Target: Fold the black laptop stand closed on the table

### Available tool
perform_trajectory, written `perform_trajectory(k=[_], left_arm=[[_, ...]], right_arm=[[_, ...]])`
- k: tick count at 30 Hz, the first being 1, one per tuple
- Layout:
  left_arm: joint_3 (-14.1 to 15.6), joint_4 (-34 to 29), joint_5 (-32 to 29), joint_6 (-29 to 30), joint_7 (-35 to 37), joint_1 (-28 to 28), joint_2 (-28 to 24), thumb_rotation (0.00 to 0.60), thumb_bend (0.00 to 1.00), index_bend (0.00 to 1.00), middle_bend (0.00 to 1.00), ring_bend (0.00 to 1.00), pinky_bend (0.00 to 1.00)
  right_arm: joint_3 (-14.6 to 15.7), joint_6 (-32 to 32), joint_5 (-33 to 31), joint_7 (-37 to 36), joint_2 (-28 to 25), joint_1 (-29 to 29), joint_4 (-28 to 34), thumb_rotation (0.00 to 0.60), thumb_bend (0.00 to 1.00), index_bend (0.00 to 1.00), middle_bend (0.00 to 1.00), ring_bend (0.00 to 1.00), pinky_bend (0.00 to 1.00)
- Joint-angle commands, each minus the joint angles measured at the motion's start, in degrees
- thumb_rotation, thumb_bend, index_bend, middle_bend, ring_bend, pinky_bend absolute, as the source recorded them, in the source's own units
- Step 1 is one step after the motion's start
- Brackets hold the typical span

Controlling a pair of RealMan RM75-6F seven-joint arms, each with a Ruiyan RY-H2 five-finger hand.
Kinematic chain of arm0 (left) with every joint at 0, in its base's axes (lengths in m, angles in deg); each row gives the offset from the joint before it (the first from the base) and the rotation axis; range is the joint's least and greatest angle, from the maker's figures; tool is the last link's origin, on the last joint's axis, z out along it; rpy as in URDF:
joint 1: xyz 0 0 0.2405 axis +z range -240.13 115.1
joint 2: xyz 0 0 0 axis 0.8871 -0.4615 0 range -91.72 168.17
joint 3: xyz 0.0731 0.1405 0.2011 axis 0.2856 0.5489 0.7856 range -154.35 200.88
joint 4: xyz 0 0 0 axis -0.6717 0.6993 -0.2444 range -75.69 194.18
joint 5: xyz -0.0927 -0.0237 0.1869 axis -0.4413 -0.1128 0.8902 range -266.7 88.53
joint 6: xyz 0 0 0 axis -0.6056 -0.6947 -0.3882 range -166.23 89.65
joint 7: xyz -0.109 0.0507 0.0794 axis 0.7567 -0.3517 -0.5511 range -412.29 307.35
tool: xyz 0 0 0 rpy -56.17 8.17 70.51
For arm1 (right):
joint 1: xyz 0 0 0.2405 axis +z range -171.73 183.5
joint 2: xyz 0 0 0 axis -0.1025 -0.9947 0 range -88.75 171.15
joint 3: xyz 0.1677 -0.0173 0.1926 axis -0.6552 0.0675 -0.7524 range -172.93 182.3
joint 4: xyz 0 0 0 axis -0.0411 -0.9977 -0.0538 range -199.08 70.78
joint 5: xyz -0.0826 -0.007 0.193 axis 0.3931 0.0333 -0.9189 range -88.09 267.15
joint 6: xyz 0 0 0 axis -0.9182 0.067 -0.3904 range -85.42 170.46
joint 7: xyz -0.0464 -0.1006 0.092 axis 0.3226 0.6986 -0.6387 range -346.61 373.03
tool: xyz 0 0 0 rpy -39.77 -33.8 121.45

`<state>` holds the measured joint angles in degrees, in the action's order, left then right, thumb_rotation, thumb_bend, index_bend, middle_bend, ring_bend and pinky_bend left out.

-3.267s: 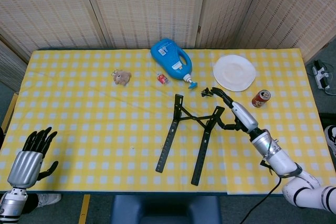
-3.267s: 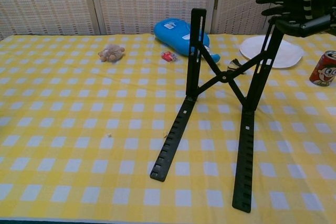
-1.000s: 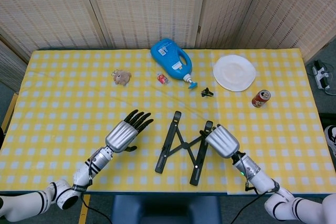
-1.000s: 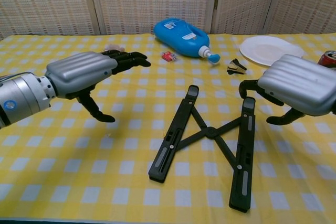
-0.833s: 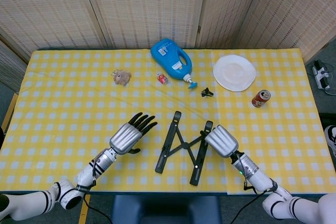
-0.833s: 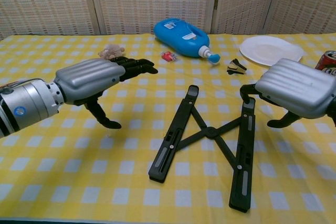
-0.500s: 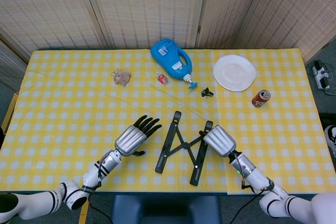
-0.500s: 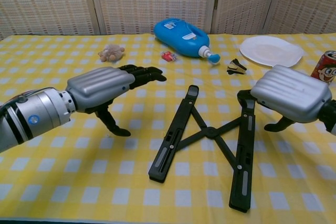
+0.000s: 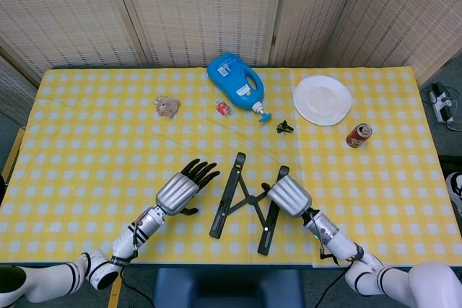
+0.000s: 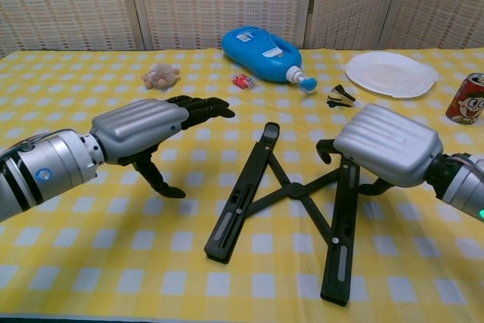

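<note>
The black laptop stand [image 9: 242, 200] [image 10: 291, 191] lies flat on the yellow checked table, its two bars joined by a crossed link and still spread apart towards the near end. My right hand [image 9: 289, 196] [image 10: 387, 144] covers the far end of the right bar: its fingers curl down over the bar's left side and the thumb sits on its right side. My left hand [image 9: 180, 189] [image 10: 147, 128] hovers just left of the left bar, fingers stretched out and thumb pointing down, holding nothing and not touching the stand.
A blue detergent bottle [image 9: 235, 83] lies at the back, with a small red item [image 9: 223, 108] and a plush toy [image 9: 167, 106] nearby. A white plate [image 9: 322, 99], a black clip [image 9: 284, 127] and a red can [image 9: 359, 135] are at the back right.
The stand, upright at first, now lies flat. In the last half second my right hand moved left, dragging the right bar and the whole stand leftward. My left hand barely moved.
</note>
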<state>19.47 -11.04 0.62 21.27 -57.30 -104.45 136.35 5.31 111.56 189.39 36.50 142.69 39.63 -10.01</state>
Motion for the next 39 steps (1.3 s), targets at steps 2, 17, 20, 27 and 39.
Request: perform_trajectory(k=[2, 17, 20, 27, 39], left_arm=[[0.14, 0.76, -0.26, 0.32, 0.55, 0.14, 0.56, 0.6, 0.05, 0.0, 0.0, 0.0, 0.0], [0.24, 5.69, -1.47, -0.57, 3.61, -0.46, 3.63, 0.6, 0.05, 0.0, 0.0, 0.0, 0.0], [0.51, 6.91, -1.1, 0.02, 3.84, -0.36, 4.11, 0.6, 0.05, 0.0, 0.0, 0.0, 0.0], [1.32, 11.35, 0.43, 1.11, 1.93, -0.76, 6.12, 0.6, 0.05, 0.0, 0.0, 0.0, 0.0], [1.83, 11.24, 0.29, 1.05, 6.87, -0.63, 7.12, 0.6, 0.05, 0.0, 0.0, 0.0, 0.0]], right_arm=[[-0.19, 0.44, 0.24, 0.61, 1.15, 0.53, -0.44, 0.6, 0.13, 0.46, 0.92, 0.87, 0.91], [-1.58, -0.45, -0.37, 2.86, 4.57, 3.14, -0.87, 0.6, 0.13, 0.46, 0.92, 0.86, 0.91], [-1.53, -0.63, -0.47, 2.86, 4.8, 3.39, -1.01, 0.6, 0.13, 0.46, 0.92, 0.86, 0.91], [-1.52, -0.72, -0.92, 3.27, 5.12, 3.64, -1.09, 0.6, 0.13, 0.46, 0.92, 0.87, 0.91], [-1.47, -0.5, -1.08, 3.58, 5.83, 4.25, -1.14, 0.6, 0.13, 0.46, 0.92, 0.87, 0.91]])
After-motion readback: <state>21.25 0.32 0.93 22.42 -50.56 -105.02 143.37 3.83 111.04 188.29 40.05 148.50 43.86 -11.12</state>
